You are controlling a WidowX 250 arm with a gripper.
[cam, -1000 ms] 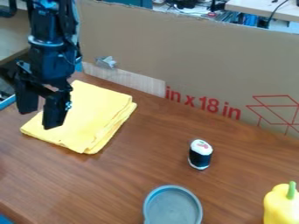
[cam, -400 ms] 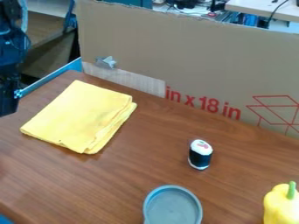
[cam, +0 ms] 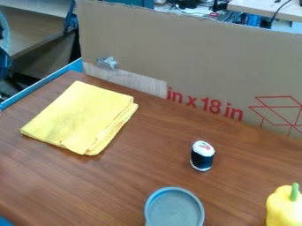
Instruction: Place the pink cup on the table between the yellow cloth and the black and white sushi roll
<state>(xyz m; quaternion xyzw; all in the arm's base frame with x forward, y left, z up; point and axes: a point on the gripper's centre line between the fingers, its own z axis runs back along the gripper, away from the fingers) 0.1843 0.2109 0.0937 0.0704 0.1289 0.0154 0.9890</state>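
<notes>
Yellow cloth (cam: 80, 117), 1 piece, is laid folded at the left of the worktop (cam: 141, 176); 1 black-and-white roll (cam: 202, 156), 1 grey dish (cam: 175, 211), 1 yellow pepper (cam: 283, 209) are seen rightward. Whether the tool is spread cannot be told.

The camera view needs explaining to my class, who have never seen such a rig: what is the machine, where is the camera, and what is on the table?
The machine is a black robot arm, partly visible at the left edge. A fixed camera looks down at a slant on the wooden table. On it lie a folded yellow cloth, an upright toy sushi roll, a round grey dish and a yellow bell pepper with a green stem. None of these four is held. Behind stands a cardboard panel.
</notes>
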